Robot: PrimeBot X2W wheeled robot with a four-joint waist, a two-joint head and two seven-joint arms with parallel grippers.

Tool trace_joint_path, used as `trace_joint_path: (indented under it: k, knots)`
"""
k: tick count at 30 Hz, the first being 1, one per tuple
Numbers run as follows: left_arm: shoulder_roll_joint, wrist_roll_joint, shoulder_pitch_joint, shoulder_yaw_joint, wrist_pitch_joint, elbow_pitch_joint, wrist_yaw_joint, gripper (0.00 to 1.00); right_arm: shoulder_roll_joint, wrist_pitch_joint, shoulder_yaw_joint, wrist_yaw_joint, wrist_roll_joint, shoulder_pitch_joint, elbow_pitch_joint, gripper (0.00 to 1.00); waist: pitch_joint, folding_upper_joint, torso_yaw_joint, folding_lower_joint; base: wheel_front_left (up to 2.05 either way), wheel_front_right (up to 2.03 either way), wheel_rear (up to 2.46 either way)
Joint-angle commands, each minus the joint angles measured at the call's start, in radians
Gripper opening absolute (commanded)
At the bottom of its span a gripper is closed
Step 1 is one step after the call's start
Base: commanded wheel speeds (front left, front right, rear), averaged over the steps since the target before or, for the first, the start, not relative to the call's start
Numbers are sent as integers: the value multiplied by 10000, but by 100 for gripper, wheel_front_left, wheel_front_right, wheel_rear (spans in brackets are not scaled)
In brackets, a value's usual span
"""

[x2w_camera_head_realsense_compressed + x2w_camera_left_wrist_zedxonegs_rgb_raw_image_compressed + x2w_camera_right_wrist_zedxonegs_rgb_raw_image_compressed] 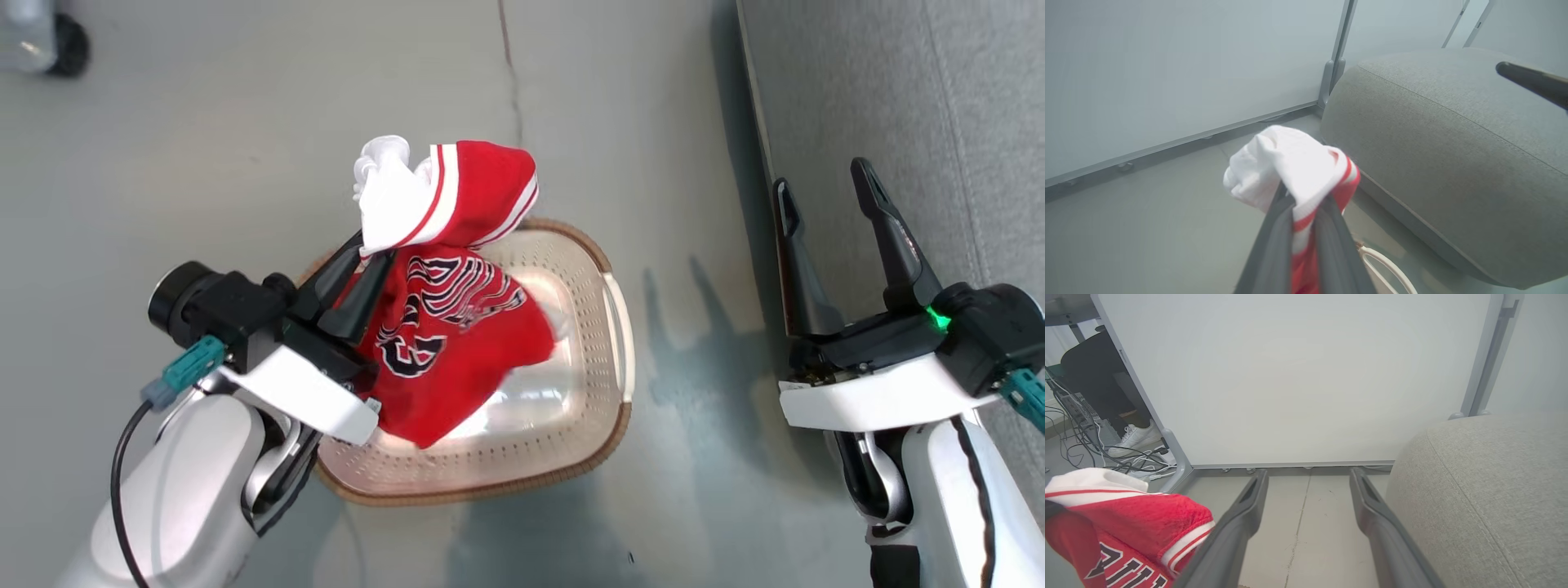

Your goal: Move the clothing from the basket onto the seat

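Clothing, clamped in left tool, hangs over basket; lift until its hem clears, then carry toward 3 o'clock onto seat; right tool apart, empty.

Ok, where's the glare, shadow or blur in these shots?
Head view: glare inside the basket; the right gripper throws finger shadows on the floor. Left wrist view: the left gripper and the clothing look soft, close to the lens.
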Motion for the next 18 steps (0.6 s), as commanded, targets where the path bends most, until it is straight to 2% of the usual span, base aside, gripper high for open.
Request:
trace_joint_path:
  k: [1,10,18]
  knots:
    - [-129,106,374,330,-45,-234,-37,0,-69,82,-106,23,-73,186,204,100,-913,0,469,0,0,0,0]
    - [-853,396,1529,1694,-44,-1068,-105,0,-70,374,-319,23,100,594,1027,100,-2560,0,882,0,0,0,0]
    - [-1357,674,2035,2153,-44,-1423,-132,0,-68,528,-401,23,216,985,1552,100,-3655,0,1068,0,0,0,0]
